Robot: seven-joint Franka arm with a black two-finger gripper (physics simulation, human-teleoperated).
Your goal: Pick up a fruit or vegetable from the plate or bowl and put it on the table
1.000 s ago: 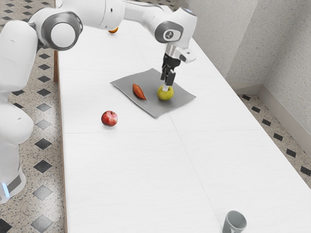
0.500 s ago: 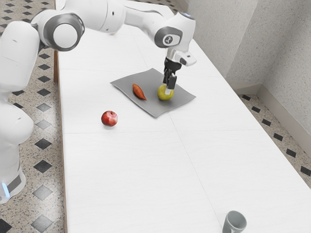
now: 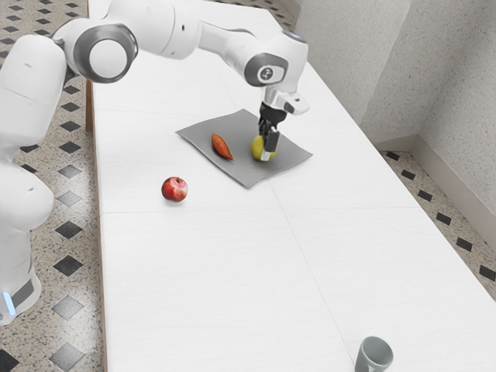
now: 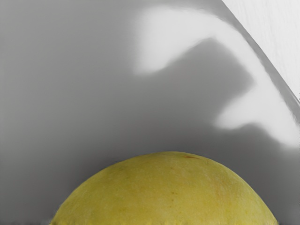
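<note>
In the exterior view my gripper [image 3: 266, 147] is down at the yellow-green fruit [image 3: 255, 148], overlapping its side toward the exterior view's right. The fruit rests on a grey, square-cornered plate [image 3: 249, 173]. On that plate, toward the exterior view's left, lies an orange-brown sweet potato [image 3: 221, 146], apart from the fruit. The far side of the fruit is hidden, so any grip on it cannot be made out. The wrist view has the top of the yellow fruit [image 4: 168, 192] close under my hand, with the grey plate [image 4: 70, 84] beyond it.
A red apple [image 3: 174, 189] sits on the white table [image 3: 217, 263], off the plate toward the exterior view's left. A grey-green mug [image 3: 375, 354] stands at the near end. Walls rise beyond the table's edge on the exterior view's right.
My gripper has come down from the top of the yellow fruit to its side. The fruit, sweet potato and plate have stayed where they were.
</note>
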